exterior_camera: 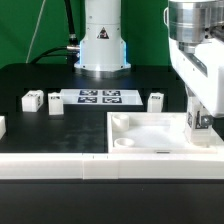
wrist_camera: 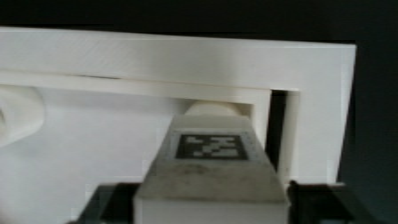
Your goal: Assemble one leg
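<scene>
My gripper [exterior_camera: 200,122] is at the exterior view's right, over the near right corner of the wide white tray-like piece [exterior_camera: 150,132]. It is shut on a leg [wrist_camera: 210,150], a white block with a black-and-white tag on its face, held between both fingers. In the wrist view the leg's tip points at the inner corner of the tray-like piece [wrist_camera: 160,60]. Three more legs lie on the black table: two [exterior_camera: 32,100] [exterior_camera: 56,104] at the left and one [exterior_camera: 155,100] right of the marker board.
The marker board [exterior_camera: 98,97] lies flat at mid-table before the robot base [exterior_camera: 102,45]. A white wall [exterior_camera: 60,165] runs along the table's front edge. A white part [exterior_camera: 2,126] shows at the far left edge.
</scene>
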You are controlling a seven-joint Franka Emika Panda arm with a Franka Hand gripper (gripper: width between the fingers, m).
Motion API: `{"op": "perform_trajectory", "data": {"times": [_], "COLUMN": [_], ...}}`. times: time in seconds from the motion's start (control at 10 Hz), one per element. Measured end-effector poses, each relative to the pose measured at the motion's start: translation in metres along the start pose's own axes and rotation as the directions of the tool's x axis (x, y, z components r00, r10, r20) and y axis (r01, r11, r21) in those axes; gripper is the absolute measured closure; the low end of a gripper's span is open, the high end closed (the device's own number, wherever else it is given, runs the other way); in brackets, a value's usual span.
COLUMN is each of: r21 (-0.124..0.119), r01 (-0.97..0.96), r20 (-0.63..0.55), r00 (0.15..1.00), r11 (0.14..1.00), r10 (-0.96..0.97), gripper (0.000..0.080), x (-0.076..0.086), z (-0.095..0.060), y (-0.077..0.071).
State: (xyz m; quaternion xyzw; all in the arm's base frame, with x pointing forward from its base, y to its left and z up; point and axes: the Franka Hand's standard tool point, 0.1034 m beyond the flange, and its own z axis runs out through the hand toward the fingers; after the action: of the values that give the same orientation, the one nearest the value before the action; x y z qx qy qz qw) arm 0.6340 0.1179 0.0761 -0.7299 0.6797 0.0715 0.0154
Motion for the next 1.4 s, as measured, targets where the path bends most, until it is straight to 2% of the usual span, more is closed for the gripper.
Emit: {"op": "perform_trajectory", "data": {"times": [0.1, 0.2, 0.3, 0.4, 0.7, 0.8, 1.0, 1.3, 1.4], "r21": [0.001, 0.0, 0.0, -0.001, -0.001, -0.001, -0.013, -0.024, -0.025], "r01": [0.024, 0.133, 0.246, 0.319, 0.647, 0.686, 0.875, 0.976, 0.987], "r20": [-0.001, -0.003, -0.003, -0.003, -0.004, -0.004, -0.025, -0.032, -0.03], "r00": [1.0, 0.991, 0.969, 0.948, 0.763, 0.727, 0.483, 0.214, 0.156], "r11": [1.0, 0.991, 0.969, 0.948, 0.763, 0.727, 0.483, 0.215, 0.157], "r10": [-0.024, -0.133, -0.246, -0.319, -0.647, -0.686, -0.875, -0.976, -0.987], "gripper": [0.0294, 0.0294, 0.0176, 0.0158, 0.015, 0.015, 0.015, 0.015, 0.015], "x": [-0.0001, -0.0003, -0.001, -0.0018, -0.0021, -0.0025, -0.0017, -0.0022, -0.001], "z": [-0.0001, 0.0, 0.0001, 0.0002, 0.0002, 0.0001, -0.0009, -0.0018, -0.0019], "y": [-0.0002, -0.0001, 0.0, 0.0001, -0.0003, -0.0004, -0.003, -0.0049, -0.005]}}
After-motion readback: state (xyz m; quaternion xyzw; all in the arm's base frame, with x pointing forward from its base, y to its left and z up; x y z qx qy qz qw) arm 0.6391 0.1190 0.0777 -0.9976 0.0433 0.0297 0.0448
